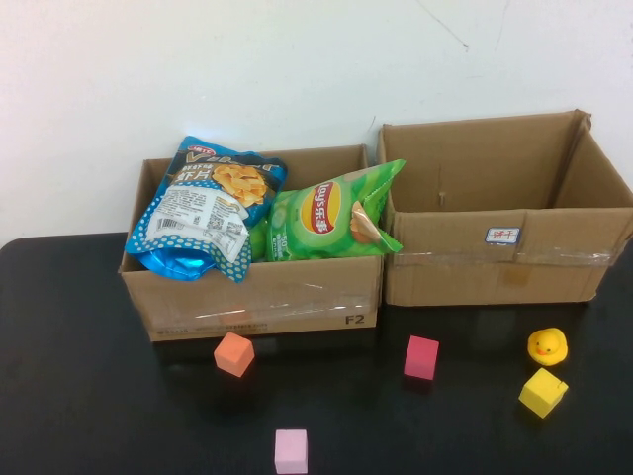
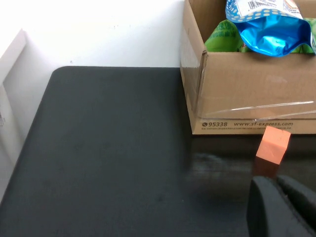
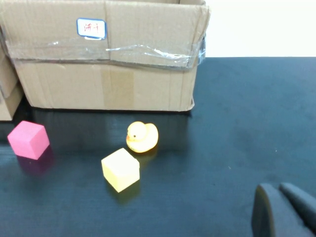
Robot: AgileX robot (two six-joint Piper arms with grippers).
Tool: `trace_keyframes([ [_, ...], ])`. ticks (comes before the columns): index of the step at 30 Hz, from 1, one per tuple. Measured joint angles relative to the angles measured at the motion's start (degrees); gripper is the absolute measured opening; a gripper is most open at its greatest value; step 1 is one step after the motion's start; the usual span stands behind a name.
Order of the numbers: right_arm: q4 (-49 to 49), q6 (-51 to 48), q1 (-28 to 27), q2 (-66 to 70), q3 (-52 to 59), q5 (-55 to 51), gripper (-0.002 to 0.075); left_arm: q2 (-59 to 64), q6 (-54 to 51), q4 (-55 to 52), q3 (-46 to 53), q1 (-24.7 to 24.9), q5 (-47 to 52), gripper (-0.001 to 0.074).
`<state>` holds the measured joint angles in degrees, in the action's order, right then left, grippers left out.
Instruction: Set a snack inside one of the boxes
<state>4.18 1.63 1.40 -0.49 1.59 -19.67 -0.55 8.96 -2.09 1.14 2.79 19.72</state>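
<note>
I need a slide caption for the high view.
Blue snack bag and green chip bag sit in the left box; neither hand appears.

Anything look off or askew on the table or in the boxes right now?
The blue snack bag droops over the left box's front rim beside the green chip bag; the right box shows no snack. Left gripper and right gripper are raised, away from both boxes.

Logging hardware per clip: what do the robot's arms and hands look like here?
Little shows. The left hand appears in its wrist view as dark grey, matte, rounded finger parts; the right hand looks the same in its own. No cables, markings or arm links are visible, and the high view shows neither arm.
</note>
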Motion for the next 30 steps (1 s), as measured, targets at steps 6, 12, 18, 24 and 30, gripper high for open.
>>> trace_keyframes([
  [6, 0.0, 0.0, 0.0, 0.0, -0.1, -0.03, -0.0001, 0.0, 0.0, 0.0, 0.0, -0.03, 0.0, -0.0001],
  [12, 0.0, 0.0, 0.0, 0.0, -0.1, -0.03, -0.0001, 0.0, 0.0, 0.0, 0.0, -0.03, 0.0, -0.0001],
  [18, 0.0, 0.0, 0.0, 0.0, -0.1, -0.03, -0.0001, 0.0, 0.0, 0.0, 0.0, -0.03, 0.0, -0.0001],
  [24, 0.0, 0.0, 0.0, 0.0, -0.1, -0.03, -0.0001, 0.0, 0.0, 0.0, 0.0, -0.03, 0.0, -0.0001],
  [30, 0.0, 0.0, 0.0, 0.0, -0.1, -0.03, -0.0001, 0.0, 0.0, 0.0, 0.0, -0.03, 0.0, -0.0001],
])
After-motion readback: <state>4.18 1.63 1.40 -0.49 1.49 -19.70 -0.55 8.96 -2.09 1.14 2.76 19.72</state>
